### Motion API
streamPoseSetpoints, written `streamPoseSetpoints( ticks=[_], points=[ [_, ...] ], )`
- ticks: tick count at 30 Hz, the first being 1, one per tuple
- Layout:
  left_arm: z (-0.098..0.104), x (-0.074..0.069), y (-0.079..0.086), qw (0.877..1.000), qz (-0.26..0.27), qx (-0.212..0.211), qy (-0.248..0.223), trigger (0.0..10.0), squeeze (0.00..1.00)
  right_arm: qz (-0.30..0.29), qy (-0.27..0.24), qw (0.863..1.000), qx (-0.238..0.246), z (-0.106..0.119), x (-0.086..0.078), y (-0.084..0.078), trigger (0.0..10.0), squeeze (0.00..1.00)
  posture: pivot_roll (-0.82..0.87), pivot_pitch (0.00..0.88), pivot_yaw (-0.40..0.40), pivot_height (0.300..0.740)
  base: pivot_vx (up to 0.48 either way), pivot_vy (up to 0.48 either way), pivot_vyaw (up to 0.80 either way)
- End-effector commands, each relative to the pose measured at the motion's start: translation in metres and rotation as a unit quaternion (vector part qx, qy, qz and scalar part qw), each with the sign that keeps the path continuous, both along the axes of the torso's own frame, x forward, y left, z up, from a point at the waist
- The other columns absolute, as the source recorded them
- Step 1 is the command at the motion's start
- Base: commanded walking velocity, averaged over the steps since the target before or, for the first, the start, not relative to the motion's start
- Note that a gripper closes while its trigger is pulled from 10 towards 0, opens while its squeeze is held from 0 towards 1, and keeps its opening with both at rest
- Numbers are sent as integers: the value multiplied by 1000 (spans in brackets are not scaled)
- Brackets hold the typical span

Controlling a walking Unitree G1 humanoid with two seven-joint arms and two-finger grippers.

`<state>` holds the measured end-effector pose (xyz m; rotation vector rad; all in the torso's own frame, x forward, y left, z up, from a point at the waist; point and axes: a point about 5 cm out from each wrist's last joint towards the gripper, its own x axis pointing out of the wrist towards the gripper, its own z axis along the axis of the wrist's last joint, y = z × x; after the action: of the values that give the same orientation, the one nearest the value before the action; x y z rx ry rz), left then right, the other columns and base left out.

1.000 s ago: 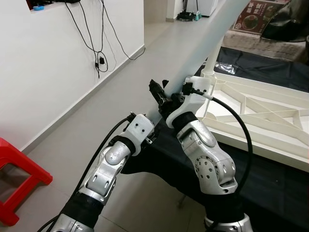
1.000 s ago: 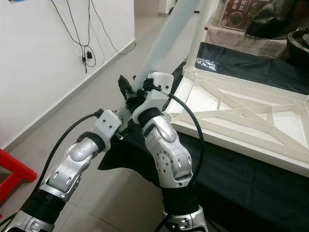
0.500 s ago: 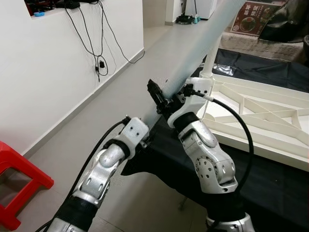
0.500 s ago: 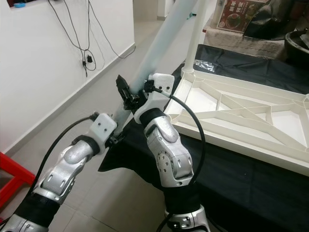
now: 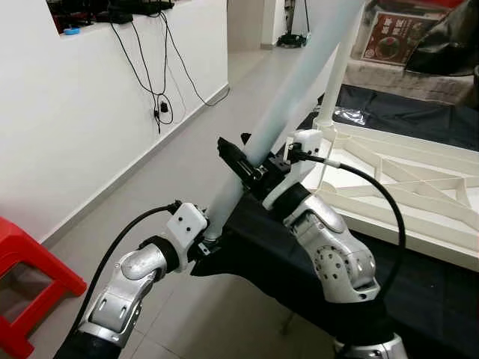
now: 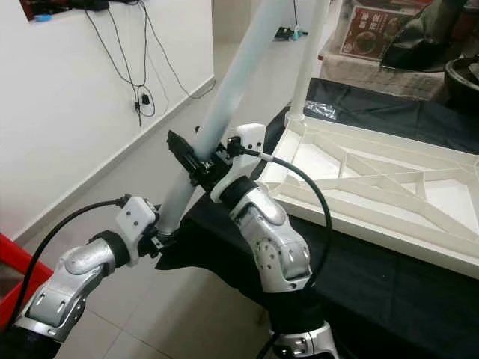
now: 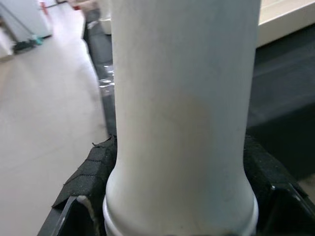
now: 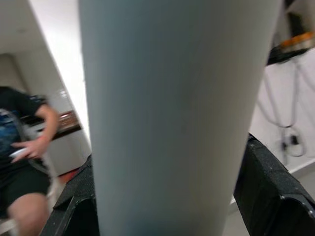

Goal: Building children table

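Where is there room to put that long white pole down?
Open floor lies between the white wall and the black-covered table. The table is crowded by the upside-down tabletop. Both the left gripper and right gripper grip the pole.

Two head cameras look forward and down from above the robot's arms, side by side, sharing the same scene: the slanted white table leg [image 5: 288, 97], the upturned white tabletop [image 6: 389, 187] on black cloth [image 6: 419, 292], and grey floor [image 5: 172, 172]. Each wrist camera looks along its own hand, very close to the leg. The right wrist view also faces a person [image 8: 22, 142] beyond.
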<state>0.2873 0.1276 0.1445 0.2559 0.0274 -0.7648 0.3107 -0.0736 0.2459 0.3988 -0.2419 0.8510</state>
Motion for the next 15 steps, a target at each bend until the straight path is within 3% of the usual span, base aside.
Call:
streamPoseSetpoints(
  ticks=[1,3,6,9,15],
  points=[
    [7,-6,-2,999,-26,-22,2,10000,0,17,15,1000,2,-4,2,-6,10000,0,102,66,3,740,0,0,0],
    [7,-13,-5,997,-52,-50,31,10000,0,57,12,998,-6,-4,-1,-8,10000,0,101,65,3,740,0,0,0],
    [8,-14,-5,997,-53,-52,33,10000,0,60,12,998,-6,-4,-1,-8,10000,0,101,65,3,740,0,0,0],
    [9,-29,-14,986,-111,-99,80,10000,0,136,-13,990,-37,-4,-9,-9,10000,0,103,67,4,740,0,0,0],
    [8,-47,-22,970,-176,-117,120,10000,0,218,-22,974,-59,-4,-19,-10,10000,0,102,68,4,740,0,0,0]
  ],
)
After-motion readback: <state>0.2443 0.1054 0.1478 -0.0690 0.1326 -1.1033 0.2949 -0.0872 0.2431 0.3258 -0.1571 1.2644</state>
